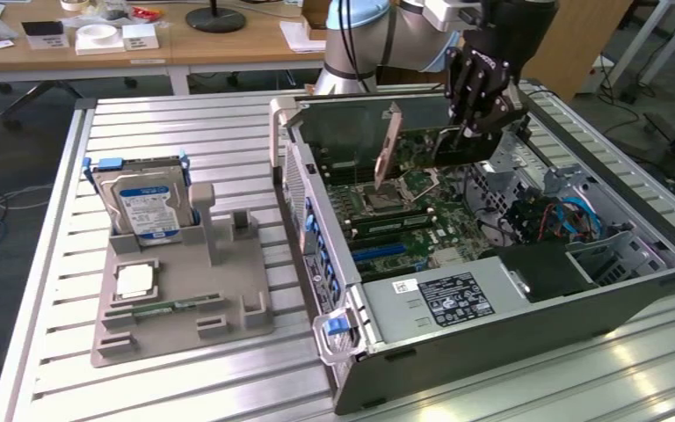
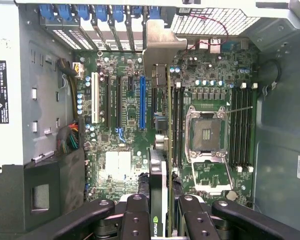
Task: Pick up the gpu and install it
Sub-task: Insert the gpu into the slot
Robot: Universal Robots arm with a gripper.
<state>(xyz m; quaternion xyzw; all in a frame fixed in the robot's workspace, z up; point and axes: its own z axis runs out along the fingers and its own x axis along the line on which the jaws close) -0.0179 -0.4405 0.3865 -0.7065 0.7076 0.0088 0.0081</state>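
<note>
**Held part.** The gpu [image 2: 158, 172] sits edge-on between the gripper [image 2: 160, 202] fingers [image 2: 135, 212]. The jaws are partly closed and clamp the card's two faces. The silver bracket [image 2: 157, 45] is at the card's far end, away from the fingers. In the exterior view, the gpu [image 1: 422, 145] hangs from the gripper [image 1: 484, 119] inside the open case [image 1: 526, 308], clear of the board below and not seated.

**Below the tool.** The motherboard [image 2: 120, 160] lies directly under the card. The long blue slot [image 2: 142, 100] runs parallel to the card, just to one side of it. The CPU socket [image 2: 207, 132] is on the other side, a little further off. Ahead of the bracket is the case's rear wall with its row of blue-latched openings [image 2: 100, 12].

**Judgement on doing the step well.**
- Keep the card's edge parallel to the slot and correct any sideways offset before descending. The card looks shifted off the blue slot toward the socket, though viewing angle may exaggerate this.
- The bracket tip must drop into its rear opening at the same time as the edge connector, so hold the card level along its length.
- Press straight down without twisting.

**Further out.** The hard drive [image 1: 141, 207] stands in its holder [image 1: 179, 303], well apart from the gripper.
</note>
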